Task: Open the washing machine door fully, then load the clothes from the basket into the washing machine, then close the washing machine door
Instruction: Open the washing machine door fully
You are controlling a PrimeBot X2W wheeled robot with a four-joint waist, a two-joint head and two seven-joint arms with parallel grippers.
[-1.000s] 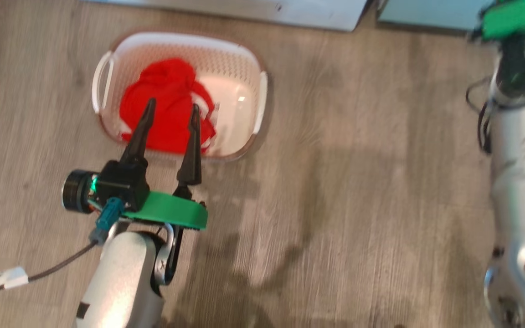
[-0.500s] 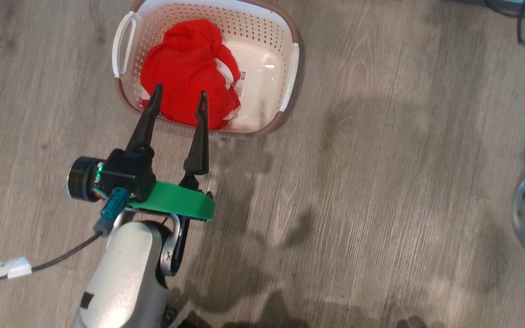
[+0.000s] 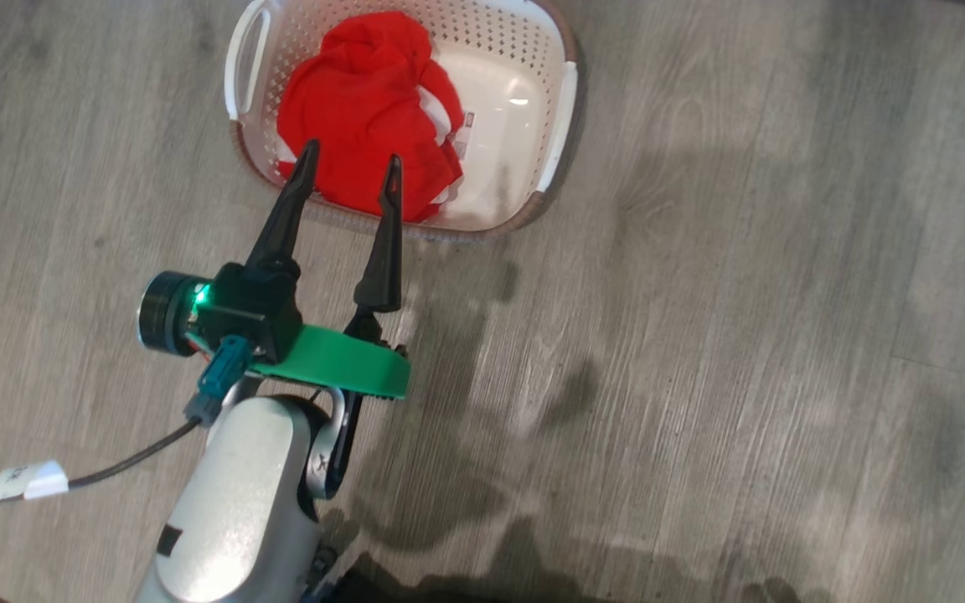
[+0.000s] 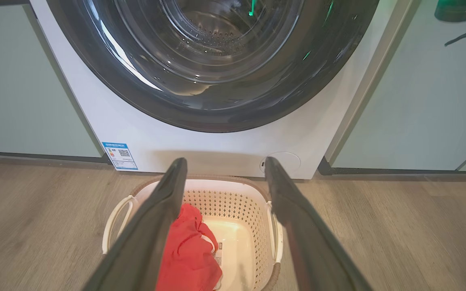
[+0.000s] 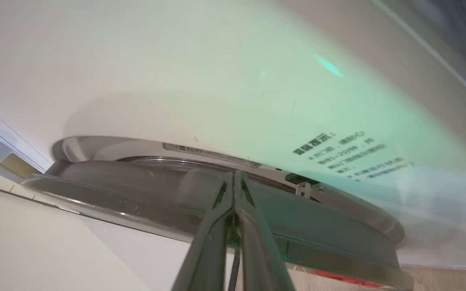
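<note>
Head view shifted — left jaws wide above clothes; right jaws pinched; sticker unreadable.

Basket far rim cut by top edge, head view; clothes cover part of its floor label, print too small to read. Door top cut off, left wrist view. Lettering on washer blurred, right wrist view.
</note>
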